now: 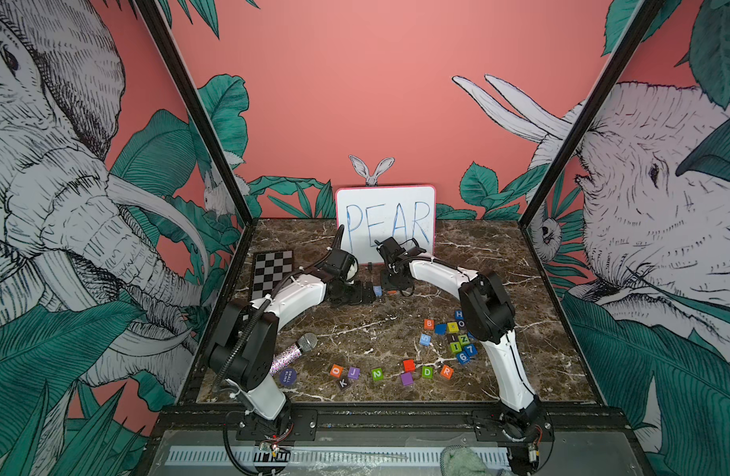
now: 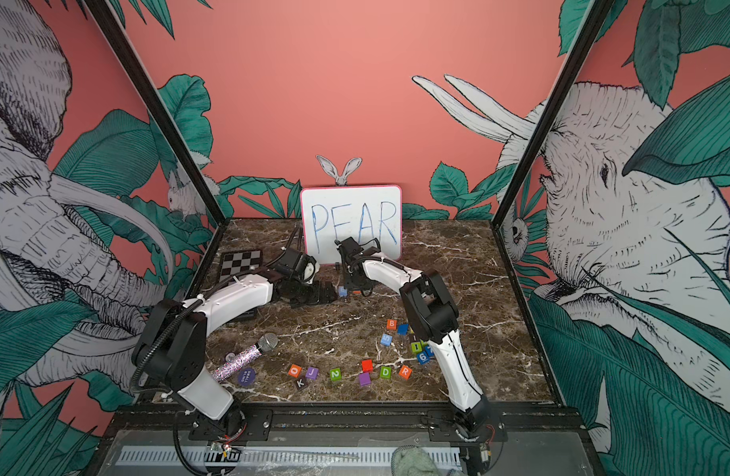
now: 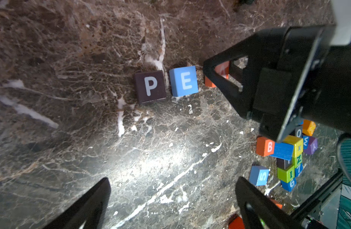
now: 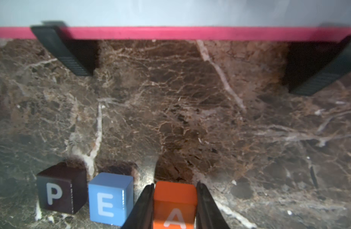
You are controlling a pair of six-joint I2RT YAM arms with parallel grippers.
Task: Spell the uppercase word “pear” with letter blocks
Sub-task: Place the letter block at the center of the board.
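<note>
Arms on both sides stretched from the near edge of the desk (image 1: 499, 263) toward its far edge. Their elbows were raised and their forearms bent inward, so the wrists met in front of the whiteboard (image 1: 386, 218). We saw the right end effector (image 4: 175, 186) pointing down, its jaws pressed against two sides of the orange A block (image 4: 174, 200). The block sat low, but we could not tell whether it rested on the desk. The left end effector (image 3: 173, 180) lay low near it, its fingers spread wide and holding nothing.

We found the dark P block (image 4: 59, 190) and the light blue E block (image 4: 111, 198) standing in a row just beside the A, with a narrow gap between each. The orange R block (image 1: 446, 371) lay well apart, close to the near edge, among loose cubes (image 1: 427, 372). We noted a cluster of other cubes (image 1: 458, 342) under the right elbow, a glittery microphone (image 1: 293, 352) by the left arm, and a checkerboard (image 1: 272, 272) near the left edge.
</note>
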